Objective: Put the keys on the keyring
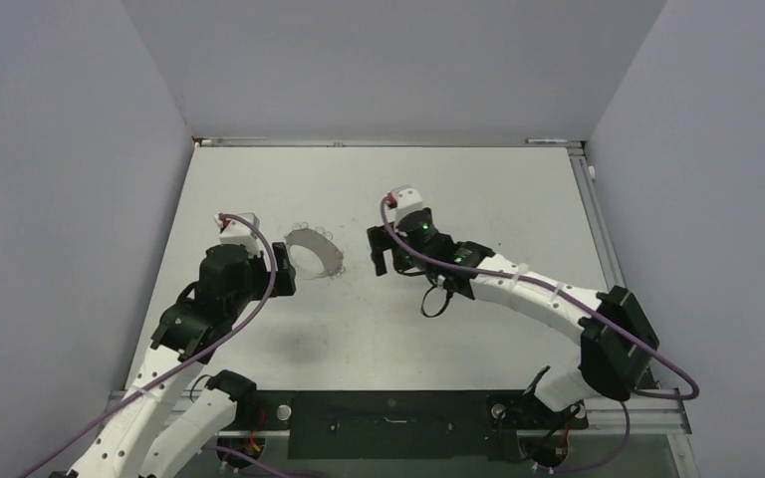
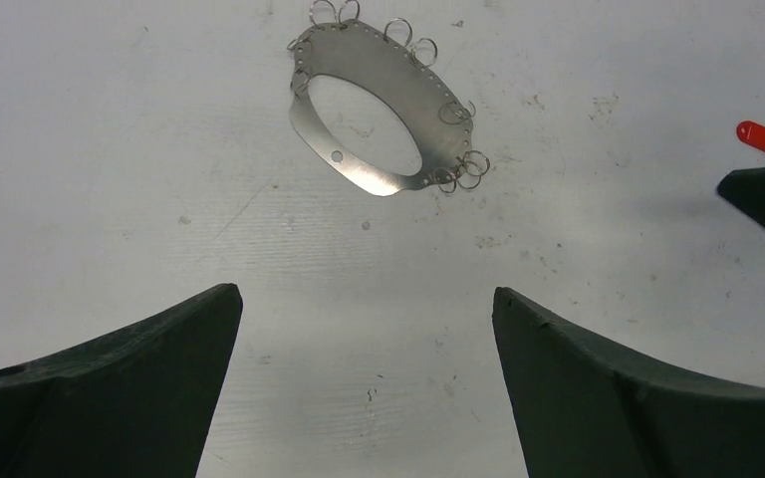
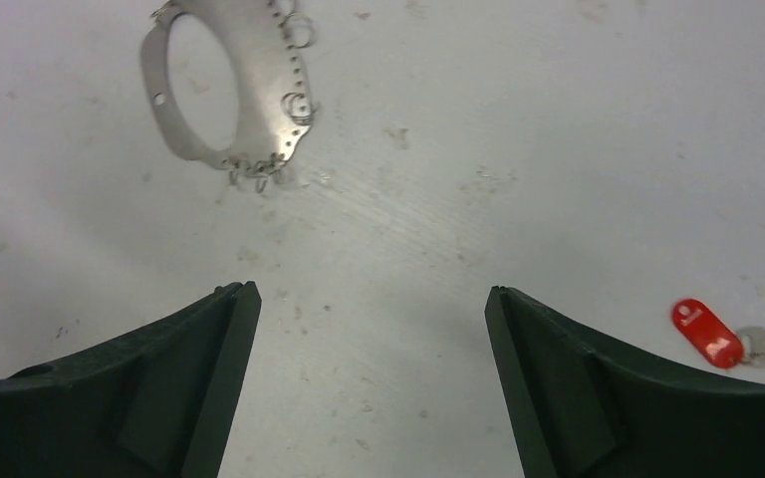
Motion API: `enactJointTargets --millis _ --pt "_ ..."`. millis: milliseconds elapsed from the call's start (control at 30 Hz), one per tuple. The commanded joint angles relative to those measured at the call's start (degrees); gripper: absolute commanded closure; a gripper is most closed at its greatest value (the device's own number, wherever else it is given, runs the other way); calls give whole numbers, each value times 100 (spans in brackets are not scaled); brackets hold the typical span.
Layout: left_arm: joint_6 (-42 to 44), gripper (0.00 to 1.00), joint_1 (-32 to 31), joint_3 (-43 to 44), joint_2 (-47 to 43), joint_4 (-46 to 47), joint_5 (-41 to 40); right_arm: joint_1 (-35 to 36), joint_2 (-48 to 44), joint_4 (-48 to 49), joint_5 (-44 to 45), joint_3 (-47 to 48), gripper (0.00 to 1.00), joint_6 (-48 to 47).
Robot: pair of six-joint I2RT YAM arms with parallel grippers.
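Both wide open, nothing held! The left gripper (image 2: 366, 292) and right gripper (image 3: 371, 289) flank the keyring (image 2: 403, 85), which lies flat on the table (image 1: 458, 179) with bare surface around its rim. The red key (image 3: 707, 332) lies apart to its right, beside the right fingers.

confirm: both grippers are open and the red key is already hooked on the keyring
No: the red key lies loose on the table, apart from the keyring, as the right wrist view shows. The left gripper and right gripper are open.
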Motion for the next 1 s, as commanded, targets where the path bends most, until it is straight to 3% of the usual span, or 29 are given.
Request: enactJointTargets --millis 0,200,467,833,967 --pt "27 5 111 148 -290 146 -265 766 790 -148 244 872 12 -253" --pt "1 5 223 136 -617 99 -506 1049 2061 -220 4 1908 16 -405" --pt "-1 4 237 89 -805 159 -547 1408 3232 -626 426 3133 16 -691" --pt "60 4 425 -14 -1131 185 -601 1368 4009 -885 33 4066 19 -887" --pt "114 4 447 -34 -1127 231 -389 1303 4387 -1158 -108 4550 26 -820"
